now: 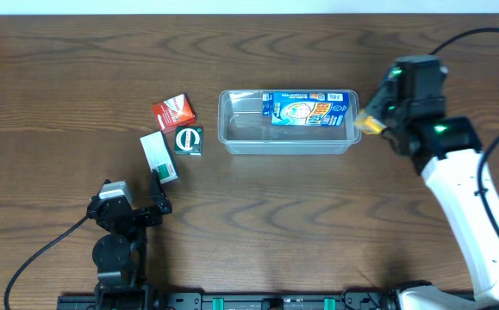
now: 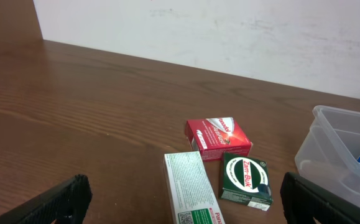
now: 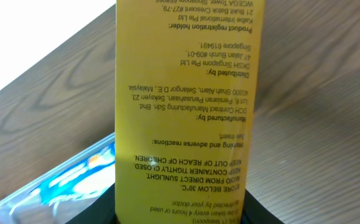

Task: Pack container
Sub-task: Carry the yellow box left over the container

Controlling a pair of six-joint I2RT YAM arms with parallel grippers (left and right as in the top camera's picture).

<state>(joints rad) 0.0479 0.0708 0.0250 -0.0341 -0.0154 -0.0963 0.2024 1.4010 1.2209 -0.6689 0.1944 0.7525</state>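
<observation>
Four Small Boxes Around One Clear Tub

One box already lies inside the container (image 1: 242, 139), a clear tub resting on the wooden table (image 1: 318, 224) slightly toward 12 o'clock from the table's centre in the overhead view. That blue box (image 1: 309, 109) fills the tub's 3 o'clock half and leans against the far wall.

Just off the tub's 3 o'clock end, the right gripper (image 1: 377, 117) is clenched on a yellow box (image 3: 186, 112). In the right wrist view the printed face of the box fills the middle of the picture, with the tub's corner at 8 o'clock.

Three more boxes sit at 9 o'clock of the tub, close together. The red box (image 2: 218, 138) is farthest, the dark green box (image 2: 247, 180) lies just beside it at 5 o'clock, and the long white-and-green box (image 2: 191, 190) reaches toward the left arm.

The left gripper (image 1: 159, 196) waits at 7 o'clock above the table, its jaws released and spread wide, the white-and-green box's near end just beyond its fingertips (image 2: 64, 198).
</observation>
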